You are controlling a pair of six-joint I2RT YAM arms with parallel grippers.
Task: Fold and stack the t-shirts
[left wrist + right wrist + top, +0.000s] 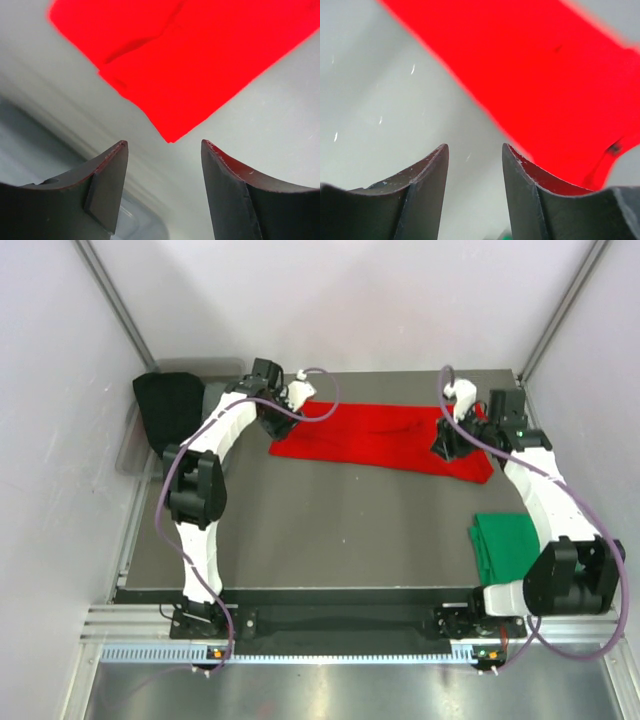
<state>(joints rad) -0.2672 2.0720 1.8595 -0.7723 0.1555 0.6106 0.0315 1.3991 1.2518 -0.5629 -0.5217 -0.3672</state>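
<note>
Folding of bright red cloth t-shirt [385,445], banded across upper centre; left gripper [162,145] and right gripper [473,147] stand unclenched, empty, at its ends. Next: regrasp edges for another fold

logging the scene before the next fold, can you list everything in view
red t-shirt: 1, bright red, lying flat in a long strip across the far middle of the table
green t-shirt: 1, emerald green, folded at the near right of the table, partly hidden by the right arm
black item: 1, black, far left corner at the table's edge; looks like cloth, cannot tell for sure
table: 1, dark grey top
left arm: 1, white and black, reaching to the shirt's left end
right arm: 1, white and black, reaching to the shirt's right end
left gripper: 1, dark fingers, open, nothing between them
right gripper: 1, dark fingers, open, nothing between them
</note>
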